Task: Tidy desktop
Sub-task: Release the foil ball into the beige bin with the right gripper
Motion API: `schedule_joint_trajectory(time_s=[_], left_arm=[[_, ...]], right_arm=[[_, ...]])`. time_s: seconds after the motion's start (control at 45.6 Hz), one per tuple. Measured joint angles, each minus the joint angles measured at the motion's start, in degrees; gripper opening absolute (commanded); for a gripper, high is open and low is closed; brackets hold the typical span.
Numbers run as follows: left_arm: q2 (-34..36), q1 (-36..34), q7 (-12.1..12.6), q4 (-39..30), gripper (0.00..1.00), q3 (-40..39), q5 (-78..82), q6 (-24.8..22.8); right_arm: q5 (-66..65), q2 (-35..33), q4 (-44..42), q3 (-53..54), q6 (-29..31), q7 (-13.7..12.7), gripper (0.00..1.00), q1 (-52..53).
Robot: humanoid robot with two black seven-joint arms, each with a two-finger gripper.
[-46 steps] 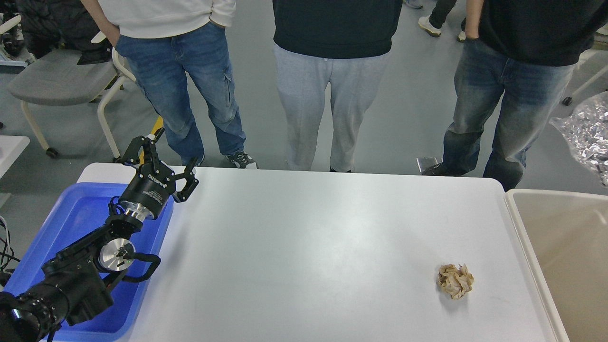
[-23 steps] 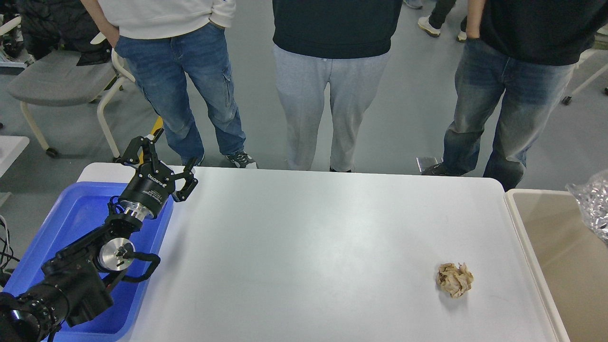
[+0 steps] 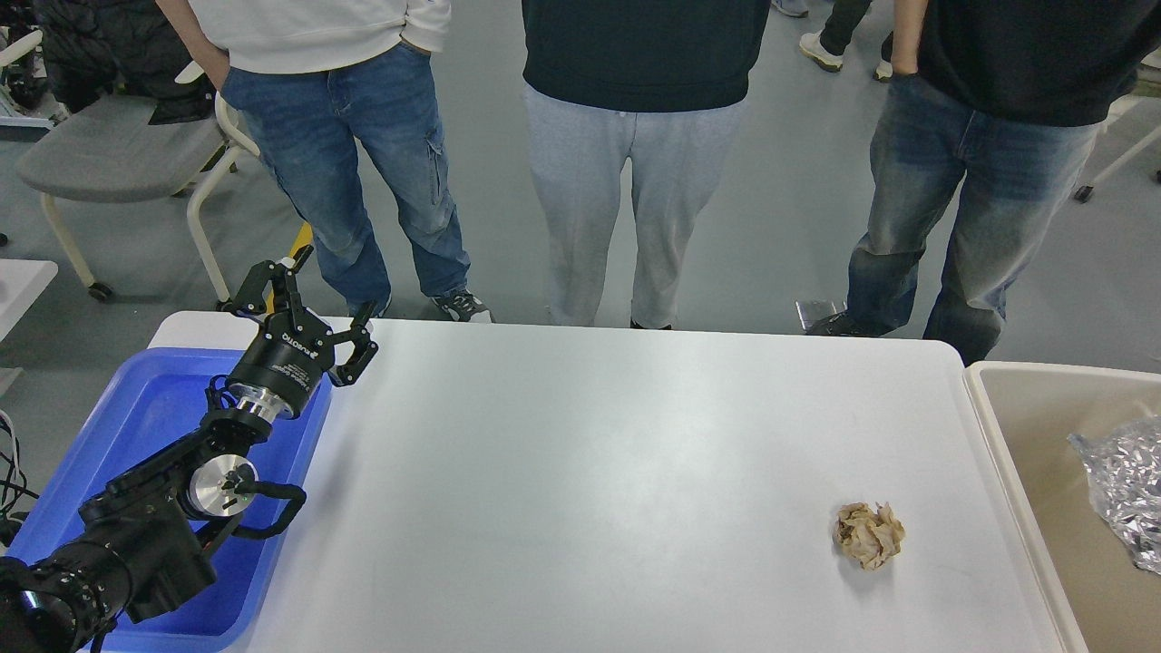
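Note:
The white desktop (image 3: 599, 472) fills the middle of the head view. A crumpled brown paper ball (image 3: 869, 535) lies on it near the front right. My left gripper (image 3: 319, 307) is open and empty, held above the far left corner of the desktop, over the edge of the blue tray (image 3: 136, 426). My right gripper holds a crumpled silver foil wad (image 3: 1129, 494) over the beige bin (image 3: 1016, 472) at the right. My right gripper is out of view.
Three people stand along the far edge of the desktop. A grey chair (image 3: 100, 154) stands at the far left. The blue tray sits under my left arm.
The silver foil wad has been lowered from above the right edge down to the beige bin. My left arm has not moved. The paper ball has not moved.

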Motion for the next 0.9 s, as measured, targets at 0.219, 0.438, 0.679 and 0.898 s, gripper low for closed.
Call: schedule_joint_trajectory(time_s=[0.219, 0.438, 0.679, 0.898], left_arm=[[0.0, 0.0, 0.0, 0.0, 1.0, 0.0, 0.0, 0.0], [0.0, 0.0, 0.0, 0.0, 1.0, 0.0, 0.0, 0.0], [0.0, 0.0, 0.0, 0.0, 1.0, 0.0, 0.0, 0.0], [0.0, 0.0, 0.0, 0.0, 1.0, 0.0, 0.0, 0.0]], right_arm=[[0.4, 1.5, -0.6, 3.2, 0.0, 0.3, 0.41, -1.2], [0.6, 2.2, -0.8, 8.4, 0.1, 0.4, 1.0, -1.7], [0.8, 2.2, -0.6, 11.4, 0.5, 0.5, 1.0, -0.6], [1.3, 1.3, -0.3, 12.4, 0.4, 0.6, 1.0, 3.6]])
